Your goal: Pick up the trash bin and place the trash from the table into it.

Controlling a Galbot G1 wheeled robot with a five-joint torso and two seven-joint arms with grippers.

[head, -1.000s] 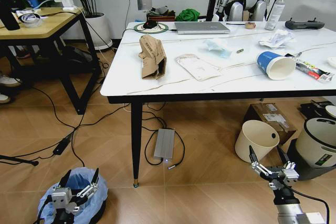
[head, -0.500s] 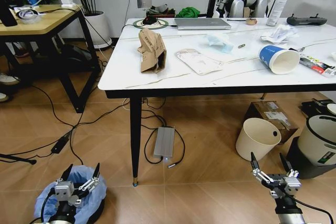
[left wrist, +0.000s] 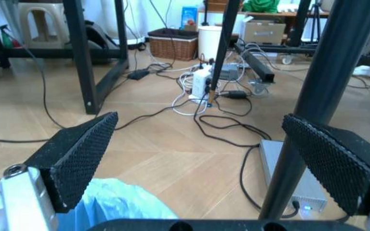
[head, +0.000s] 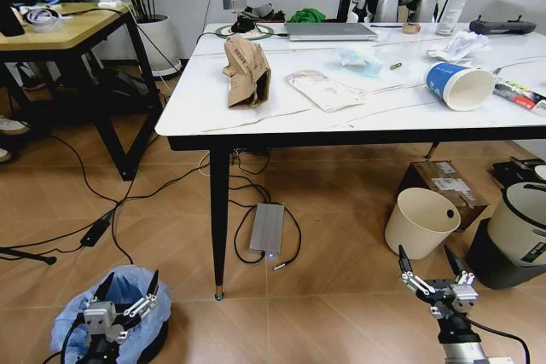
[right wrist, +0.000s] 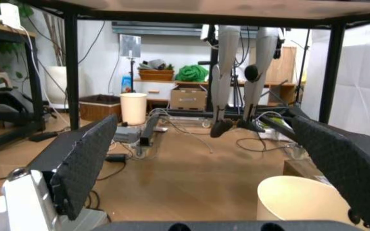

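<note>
— Left gripper (head: pixel 126 289) spread wide, empty, hovering over the trash bin (head: pixel 72 326) on the near-left floor. Right gripper (head: pixel 432 270) likewise splayed, idle near the cream bin (head: pixel 420 222).

— Could pinch only loose blue liner and lose the bin. Trash waiting up on the surface (head: pixel 192 100): brown paper bag (head: pixel 246 72), blue cup (head: pixel 457 85).

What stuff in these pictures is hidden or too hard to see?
- Inside the trash bin: in the head view the left gripper, open, hovers over it and the blue bag hides its contents.
- Trash bin in the left wrist view: just a corner of bag, cut off by the edge.
- Wrapper on the table: cut off at the head view's edge.
- Cream bin: partly behind the open right gripper.
</note>
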